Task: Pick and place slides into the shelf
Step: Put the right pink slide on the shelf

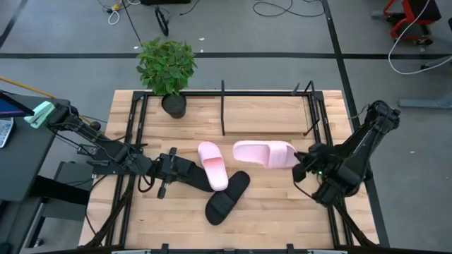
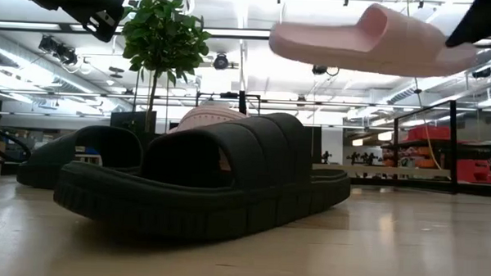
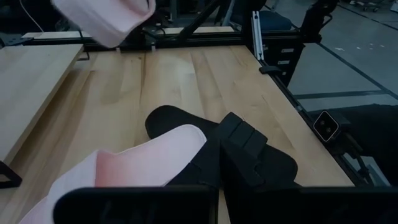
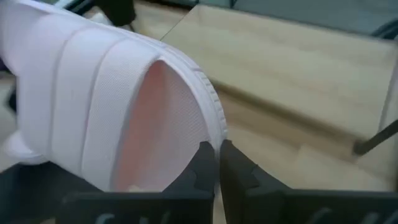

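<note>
Starting at the front of the table (image 1: pixel 282 204): a black slide (image 1: pixel 227 197) lying flat on the wood, chunky ribbed strap and a thick ridged sole. In the low view, got a second black slide (image 2: pixel 81 153) just behind and to one side of it, same chunky look.

Right next to that, a pale pink slide (image 1: pixel 212 164) resting sole-down on the boards, touching the black one at its near end. Smooth, wide strap, soft matte finish. Left gripper (image 1: pixel 203 180) reaching in high from the left side, clear of that pink slide. Open or closed there? Closed.

A bit farther back and over to the right: the lifted pink slide (image 1: pixel 263 152), clear of the table, hanging roughly level up in the air in the low view. Right gripper (image 4: pixel 216 163) pressed tight together on the thin rim at its strap end, so pinching it by the edge with the rest sticking out toward the middle of the table. Same pale pink, broad strap with faint ridges across it.

Behind all that, along the back of the table, the shelf (image 1: pixel 223 106): thin black rods, slim posts. No slides on it yet. Potted plant (image 1: pixel 167 65) at the far left corner.
</note>
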